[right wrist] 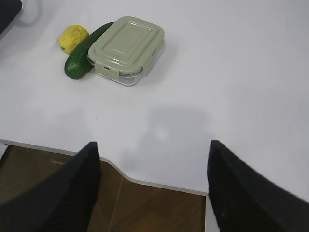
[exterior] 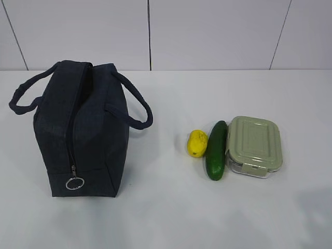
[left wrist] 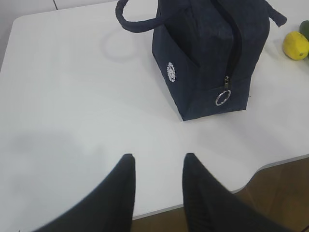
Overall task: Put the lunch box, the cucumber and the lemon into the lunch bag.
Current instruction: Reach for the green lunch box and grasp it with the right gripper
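The navy lunch bag [exterior: 80,132] stands upright on the white table at the left, its zipper open with the ring pull [exterior: 74,183] hanging at the near end; the left wrist view shows the lunch bag [left wrist: 207,53] too. To its right lie the yellow lemon [exterior: 197,142], the dark green cucumber [exterior: 217,150] and the lunch box [exterior: 254,145] with its sage-green lid, side by side. My left gripper [left wrist: 157,158] hangs open over the table's near edge, well short of the bag. My right gripper [right wrist: 153,145] is wide open near the front edge, nothing between its fingers. Neither arm shows in the exterior view.
The table's front edge [right wrist: 145,182] has a curved cut-out, with brown floor [right wrist: 159,208] below it. A white wall stands behind the table. Bare tabletop [exterior: 171,207] lies between the bag and the food items.
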